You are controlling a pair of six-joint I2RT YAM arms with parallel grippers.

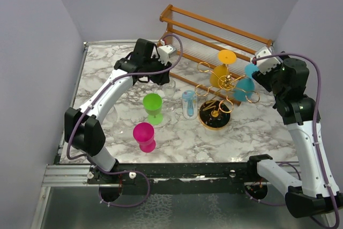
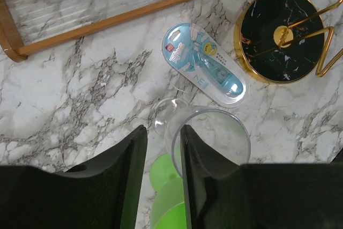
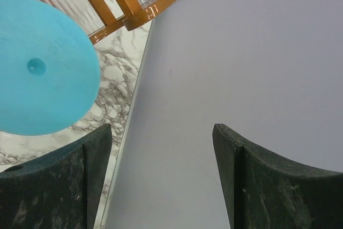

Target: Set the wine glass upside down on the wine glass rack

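Wine glass (image 2: 214,139): clear, upright on the bench (image 1: 246,128), just beside the green glass (image 1: 153,104) and left of the wine glass rack (image 1: 220,96).
Left fingers (image 2: 122,178): narrowed astride the glass rim, one apparently inside the bowl. A gap shows, so nothing is clamped yet.
Right fingers (image 3: 64,178): spread and empty, near the foot of the blue glass (image 3: 43,68).
Risk: the thin rim hold may slip or tip the glass, and the green glass may get knocked.
Writing: the blister pack (image 2: 206,67) carries a red label; its print is unreadable.
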